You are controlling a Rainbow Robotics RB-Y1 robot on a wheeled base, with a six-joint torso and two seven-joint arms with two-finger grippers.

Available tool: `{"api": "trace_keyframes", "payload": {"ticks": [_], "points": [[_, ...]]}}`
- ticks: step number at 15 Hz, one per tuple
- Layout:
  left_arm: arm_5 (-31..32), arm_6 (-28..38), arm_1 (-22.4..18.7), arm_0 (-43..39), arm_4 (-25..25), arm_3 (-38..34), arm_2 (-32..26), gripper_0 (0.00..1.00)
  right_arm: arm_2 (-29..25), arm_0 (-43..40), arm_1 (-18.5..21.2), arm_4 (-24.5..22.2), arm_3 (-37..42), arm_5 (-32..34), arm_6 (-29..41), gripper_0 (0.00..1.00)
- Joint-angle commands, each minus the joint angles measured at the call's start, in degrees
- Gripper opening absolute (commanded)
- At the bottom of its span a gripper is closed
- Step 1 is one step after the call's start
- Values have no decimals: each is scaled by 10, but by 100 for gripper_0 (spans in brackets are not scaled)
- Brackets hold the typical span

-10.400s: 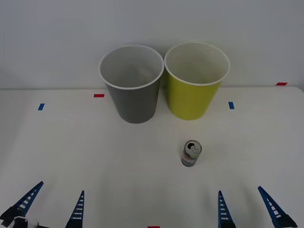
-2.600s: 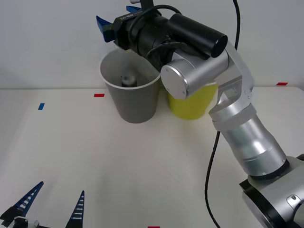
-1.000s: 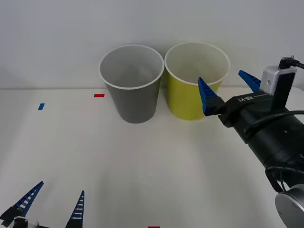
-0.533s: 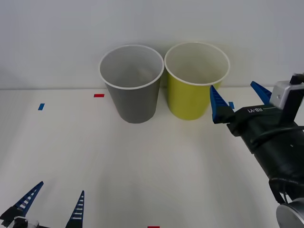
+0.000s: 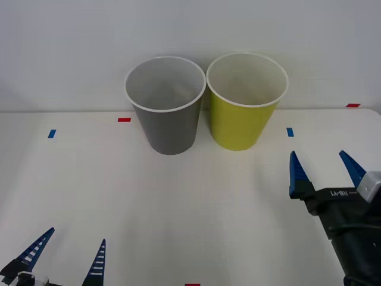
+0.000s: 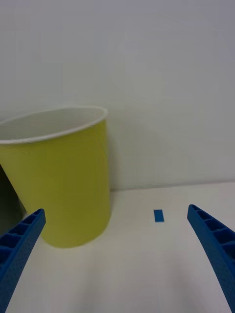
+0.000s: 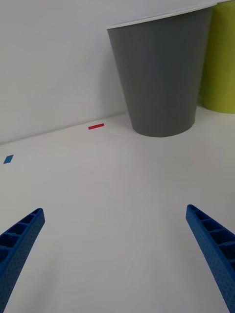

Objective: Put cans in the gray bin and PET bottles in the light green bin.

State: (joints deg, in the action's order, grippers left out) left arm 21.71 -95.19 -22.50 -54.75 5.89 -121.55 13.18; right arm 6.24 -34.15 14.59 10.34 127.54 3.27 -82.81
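The gray bin (image 5: 166, 105) stands at the back of the table with the light green bin (image 5: 246, 101) touching its right side. The can is hidden; no PET bottles show. My right gripper (image 5: 324, 171) hangs open and empty over the right part of the table, in front of and to the right of the light green bin (image 6: 63, 178). My left gripper (image 5: 62, 257) rests open and empty at the near left edge, facing the gray bin (image 7: 161, 73).
Small blue tape marks (image 5: 290, 131) and red tape marks (image 5: 124, 120) lie on the white table (image 5: 178, 202). A white wall rises right behind the bins.
My right arm has drawn back from the bins toward the near right and sunk lower, its gripper still open and empty. Earlier the can went from the table into the gray bin.
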Motion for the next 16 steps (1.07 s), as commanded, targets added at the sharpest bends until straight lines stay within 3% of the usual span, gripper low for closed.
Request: {"api": "trace_keyframes", "payload": {"ticks": [1,7,10,16], "points": [[0,0,0,0,0,0,0,100,-13,-65,-25,-14,-2,31,-9,100],[0,0,0,0,0,0,0,100,-13,-172,-11,-16,-4,111,-9,100],[0,0,0,0,0,0,0,100,4,-198,-11,-10,-58,195,-17,100],[0,0,0,0,0,0,0,100,24,-246,0,-8,-62,236,-39,100]]}}
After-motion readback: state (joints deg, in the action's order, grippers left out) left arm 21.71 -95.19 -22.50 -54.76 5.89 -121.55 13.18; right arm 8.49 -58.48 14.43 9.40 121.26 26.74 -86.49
